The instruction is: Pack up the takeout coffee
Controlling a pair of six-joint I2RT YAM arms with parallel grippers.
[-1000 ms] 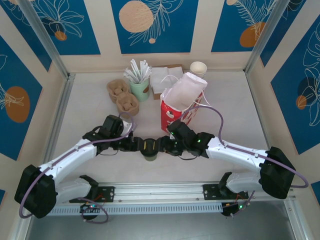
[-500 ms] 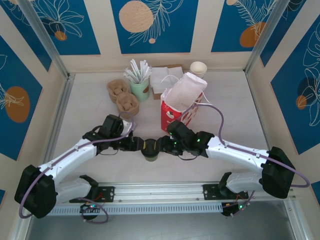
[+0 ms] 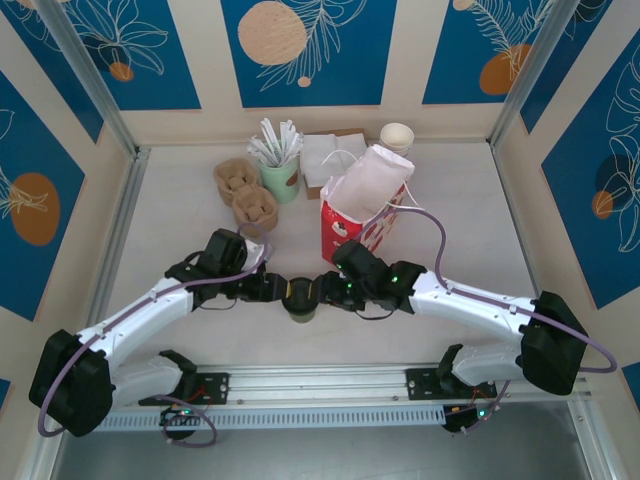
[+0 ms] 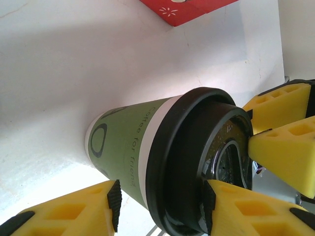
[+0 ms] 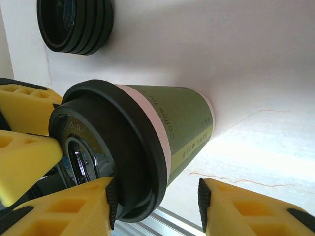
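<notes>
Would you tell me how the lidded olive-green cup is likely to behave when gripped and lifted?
The paper wall of the takeout coffee probably dents under a hard squeeze. Its black lid looks stiffer. Tall and narrow-based, it may tip if pushed high.

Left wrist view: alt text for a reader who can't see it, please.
A green paper coffee cup with a black lid stands on a white table between the yellow foam fingers of the left hand, not clearly clamped. Yellow fingers of the right hand sit at the lid; the corner of a red bag shows behind.
</notes>
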